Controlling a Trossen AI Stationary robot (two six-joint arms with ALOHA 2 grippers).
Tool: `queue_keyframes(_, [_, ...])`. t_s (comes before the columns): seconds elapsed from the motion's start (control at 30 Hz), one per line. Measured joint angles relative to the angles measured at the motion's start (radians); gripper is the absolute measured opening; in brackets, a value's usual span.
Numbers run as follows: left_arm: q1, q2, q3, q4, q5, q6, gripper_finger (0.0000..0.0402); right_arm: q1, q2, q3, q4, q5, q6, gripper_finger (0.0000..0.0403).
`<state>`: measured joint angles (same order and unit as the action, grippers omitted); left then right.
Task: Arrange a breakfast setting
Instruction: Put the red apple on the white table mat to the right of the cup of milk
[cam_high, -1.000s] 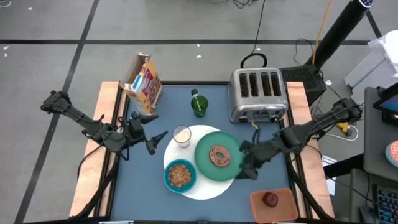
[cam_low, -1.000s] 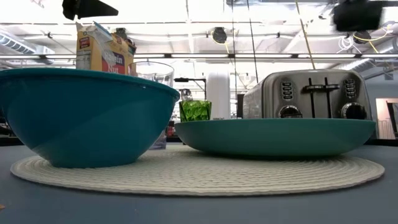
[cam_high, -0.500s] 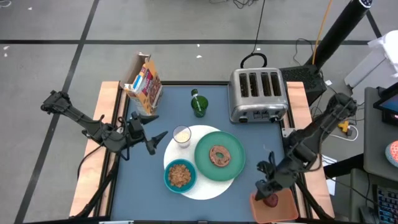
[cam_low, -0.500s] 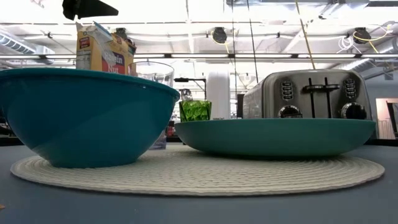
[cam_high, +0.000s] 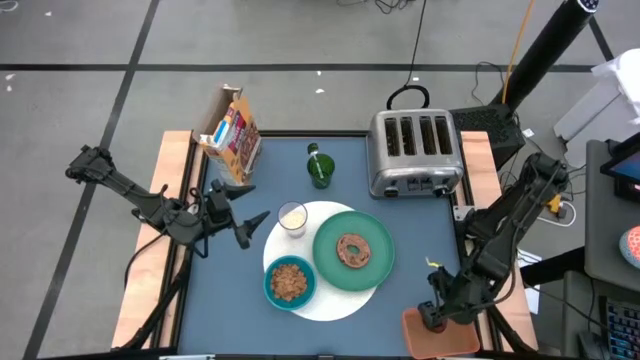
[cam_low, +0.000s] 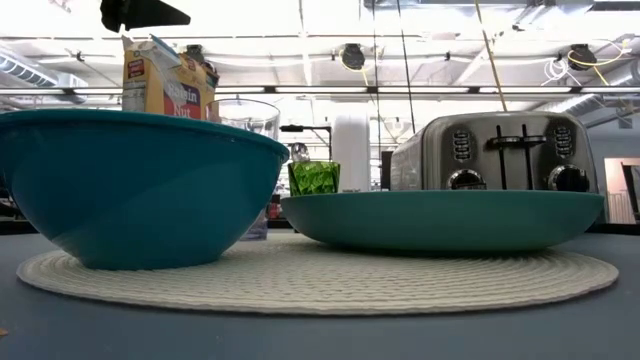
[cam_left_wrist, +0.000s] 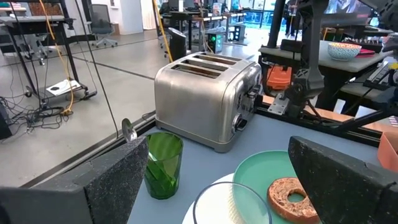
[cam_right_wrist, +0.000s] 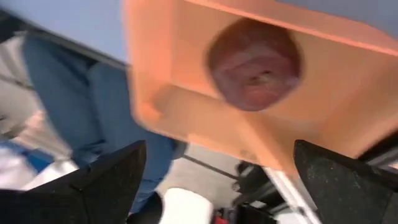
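I hold the right end effector over the orange tray at the lower right of the high view, fingers spread wide around the red fruit, not yet pinching it. Most of the setting looks done: white mat at centre, green plate carrying the bagel, teal bowl, milk glass, green cup with spoon. The fruit seems all that remains. The left end effector waits spread at the desk's left, beside the glass.
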<state>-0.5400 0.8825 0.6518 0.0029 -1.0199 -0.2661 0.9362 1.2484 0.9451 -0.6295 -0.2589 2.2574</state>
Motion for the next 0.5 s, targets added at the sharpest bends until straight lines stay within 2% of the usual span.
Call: queue_keyframes(0.5, [0.000,0.000,0.000,-0.001,0.001,0.000,0.0392,0.009,0.096,0.000,-0.037,0.050,-0.016,0.0396])
